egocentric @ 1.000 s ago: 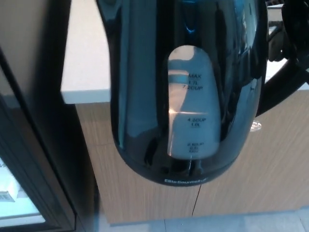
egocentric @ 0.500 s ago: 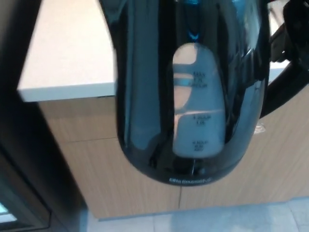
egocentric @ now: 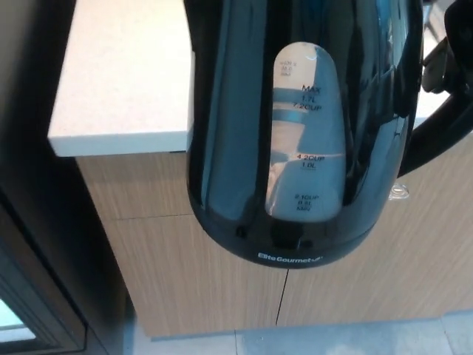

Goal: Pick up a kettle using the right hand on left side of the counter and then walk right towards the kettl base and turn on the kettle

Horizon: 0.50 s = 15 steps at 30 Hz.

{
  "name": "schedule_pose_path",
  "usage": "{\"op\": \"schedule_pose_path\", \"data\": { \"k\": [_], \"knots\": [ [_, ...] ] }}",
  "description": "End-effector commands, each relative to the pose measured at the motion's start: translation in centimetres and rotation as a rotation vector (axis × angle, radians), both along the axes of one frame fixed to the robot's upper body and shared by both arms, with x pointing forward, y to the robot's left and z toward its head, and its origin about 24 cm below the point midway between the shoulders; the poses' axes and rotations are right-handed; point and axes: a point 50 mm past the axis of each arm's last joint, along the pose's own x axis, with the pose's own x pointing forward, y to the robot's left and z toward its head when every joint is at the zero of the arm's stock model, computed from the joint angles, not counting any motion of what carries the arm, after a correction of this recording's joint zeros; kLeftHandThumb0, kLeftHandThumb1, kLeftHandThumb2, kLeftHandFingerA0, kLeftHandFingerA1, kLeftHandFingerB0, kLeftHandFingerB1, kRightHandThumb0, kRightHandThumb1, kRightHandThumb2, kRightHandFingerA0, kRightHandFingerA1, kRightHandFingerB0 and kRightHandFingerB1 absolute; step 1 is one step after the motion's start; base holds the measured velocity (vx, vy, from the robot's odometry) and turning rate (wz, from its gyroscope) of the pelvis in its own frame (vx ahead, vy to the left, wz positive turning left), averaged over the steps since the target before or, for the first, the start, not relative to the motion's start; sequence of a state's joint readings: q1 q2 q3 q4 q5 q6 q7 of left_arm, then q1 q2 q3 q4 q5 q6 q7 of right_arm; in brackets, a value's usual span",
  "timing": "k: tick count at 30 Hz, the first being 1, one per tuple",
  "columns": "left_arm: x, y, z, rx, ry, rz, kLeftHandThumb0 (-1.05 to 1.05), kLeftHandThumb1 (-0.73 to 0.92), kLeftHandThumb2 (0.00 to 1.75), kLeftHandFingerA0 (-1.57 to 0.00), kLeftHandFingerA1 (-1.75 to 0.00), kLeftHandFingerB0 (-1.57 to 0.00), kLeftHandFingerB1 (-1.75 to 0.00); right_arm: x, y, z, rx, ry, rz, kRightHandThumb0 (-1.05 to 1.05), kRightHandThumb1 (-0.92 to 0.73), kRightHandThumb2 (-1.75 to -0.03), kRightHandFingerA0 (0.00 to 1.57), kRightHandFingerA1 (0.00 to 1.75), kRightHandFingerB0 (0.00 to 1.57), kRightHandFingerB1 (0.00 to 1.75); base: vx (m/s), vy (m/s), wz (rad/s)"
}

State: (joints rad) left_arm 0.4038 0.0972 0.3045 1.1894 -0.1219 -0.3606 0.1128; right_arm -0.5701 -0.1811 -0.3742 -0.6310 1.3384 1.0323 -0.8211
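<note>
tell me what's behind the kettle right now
Behind the black kettle show the white countertop and wooden cabinet fronts. The kettle covers most of the counter, so what sits there is hidden.

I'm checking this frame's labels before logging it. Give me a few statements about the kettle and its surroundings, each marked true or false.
1. The kettle is black and glossy. True.
2. The kettle's water gauge shows a MAX mark near its top. True.
3. The kettle sits on its base on the counter. False: it is held up close to the camera, its bottom hanging in front of the wooden cabinet front; no base shows.
4. The counter top is dark green. False: it is a pale, off-white surface.
5. The brand lettering runs along the kettle's lower rim. True.
6. The cabinet front is painted red. False: it is light wood grain.
</note>
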Motion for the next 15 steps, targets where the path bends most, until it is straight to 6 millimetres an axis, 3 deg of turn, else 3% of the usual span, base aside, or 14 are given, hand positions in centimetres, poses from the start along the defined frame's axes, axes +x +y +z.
{"op": "schedule_pose_path", "data": {
  "k": [1, 8, 9, 13, 14, 15],
  "knots": [
    [0.41, 0.42, 0.17, 0.021, -0.022, -0.012, 0.13, 0.48, 0.84, -0.93, -0.95, -0.83, -0.83, -0.03, -0.97, 1.36, 0.088, -0.097, -0.039, -0.26, -0.56, -1.32, 1.01, 1.75, 0.75, 1.71, 0.0, 0.0, 0.0],
    [0.82, 0.41, 0.22, 0.027, -0.039, -0.029, 0.15, 0.48, 0.88, -0.89, -0.94, -0.8, -0.82, 0.15, -1.16, 1.5, 0.087, -0.1, -0.047, -0.26, -0.55, -1.34, 1.01, 1.75, 0.76, 1.71, 0.02, -0.095, -0.02],
    [0.87, 0.38, 0.24, 0.028, -0.041, -0.032, 0.28, 0.45, 1.08, -0.9, -0.95, -0.78, -0.84, 0.16, -1.21, 1.51, 0.085, -0.103, -0.047, -0.25, -0.54, -1.35, 1.02, 1.75, 0.76, 1.71, 0.02, -0.251, 0.01],
    [0.95, 0.33, 0.27, 0.031, -0.044, -0.036, 0.28, 0.45, 1.08, -0.9, -0.95, -0.78, -0.84, 0.18, -1.29, 1.52, 0.081, -0.108, -0.047, -0.25, -0.54, -1.35, 1.02, 1.75, 0.76, 1.71, 0.01, -0.392, -0.01],
    [0.92, 0.21, 0.35, 0.032, -0.054, -0.034, 0.11, 0.54, 0.84, -0.86, -0.97, -0.77, -0.82, 0.22, -1.33, 1.47, 0.082, -0.106, -0.051, -0.25, -0.52, -1.37, 1.03, 1.75, 0.79, 1.68, 0.0, -0.424, -0.08],
    [0.89, 0.02, 0.5, 0.034, -0.069, -0.031, 0.11, 0.54, 0.84, -0.86, -0.97, -0.77, -0.82, 0.28, -1.39, 1.4, 0.083, -0.103, -0.056, -0.25, -0.52, -1.37, 1.03, 1.75, 0.79, 1.68, 0.05, -0.225, -0.08]
  ]
}}
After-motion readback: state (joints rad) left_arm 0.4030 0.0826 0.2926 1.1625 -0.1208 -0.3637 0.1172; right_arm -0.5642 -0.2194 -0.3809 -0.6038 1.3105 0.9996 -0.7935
